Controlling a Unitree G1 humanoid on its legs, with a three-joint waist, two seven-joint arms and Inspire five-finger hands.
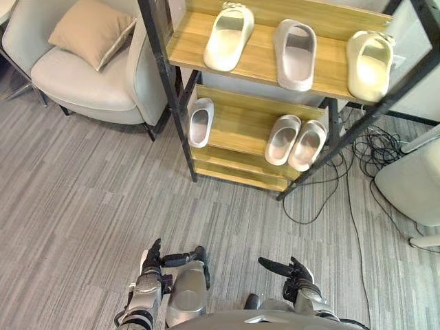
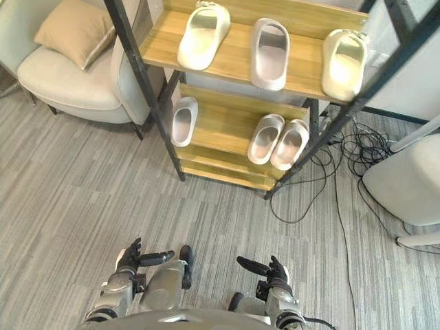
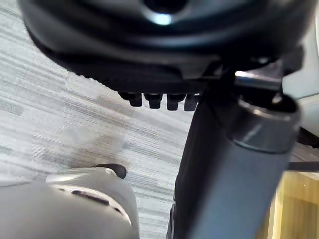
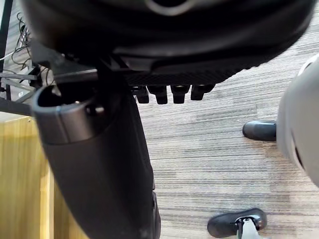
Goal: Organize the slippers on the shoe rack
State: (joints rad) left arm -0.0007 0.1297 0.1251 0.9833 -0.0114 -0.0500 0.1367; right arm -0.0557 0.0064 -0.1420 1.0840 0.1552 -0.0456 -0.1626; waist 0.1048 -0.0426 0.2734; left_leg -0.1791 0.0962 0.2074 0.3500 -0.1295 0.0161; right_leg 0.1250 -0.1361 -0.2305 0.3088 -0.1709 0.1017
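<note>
1. Pale grey armchair (image 1: 82,86) with thin dark legs.
2. Tan pillow (image 1: 93,31), leaning on the armchair's seat and back.
3. Grey striped carpet (image 1: 82,206), under the armchair and all around it.
4. Messy black cables (image 1: 375,148), on the carpet, far right of the armchair.
5. Big white rounded thing (image 1: 412,182), even farther right of the armchair, just past the cables.

left hand (image 1: 152,267): low, fingers (image 3: 153,101) relaxed, empty | right hand (image 1: 298,276): low, fingers (image 4: 162,93) relaxed, empty
</note>
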